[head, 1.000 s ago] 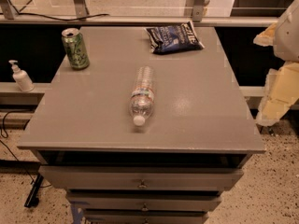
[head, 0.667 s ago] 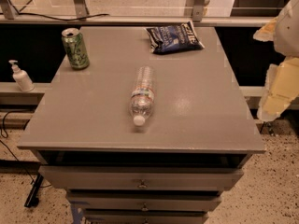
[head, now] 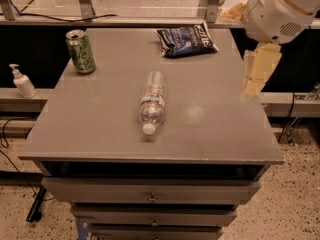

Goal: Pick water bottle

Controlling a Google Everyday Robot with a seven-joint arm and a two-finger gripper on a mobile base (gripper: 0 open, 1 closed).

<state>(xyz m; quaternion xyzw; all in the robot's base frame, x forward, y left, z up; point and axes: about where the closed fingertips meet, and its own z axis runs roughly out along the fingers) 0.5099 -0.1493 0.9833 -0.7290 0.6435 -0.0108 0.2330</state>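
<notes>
The clear, ribbed plastic water bottle (head: 151, 103), with a white cap and a narrow green-red-white label band, lies on its side near the middle of the grey counter (head: 90, 129). Its cap points toward the front edge. It is well apart from the tool, on the camera's left of it.

Judgement: the bottle is thin-walled and will dent under a hard squeeze. It is smooth and free to roll sideways. How full it is cannot be told, so its weight is uncertain. The best hold is from above, across the ribbed body beside the label band.

The cream-coloured tool (head: 259, 71) hangs over the counter's camera-right edge. Nothing is seen in it, and it is fully open.

A dark blue snack bag (head: 186, 40) lies behind, nearer the tool. A green soda can (head: 80, 52) stands far from the tool. Neither touches the bottle.
</notes>
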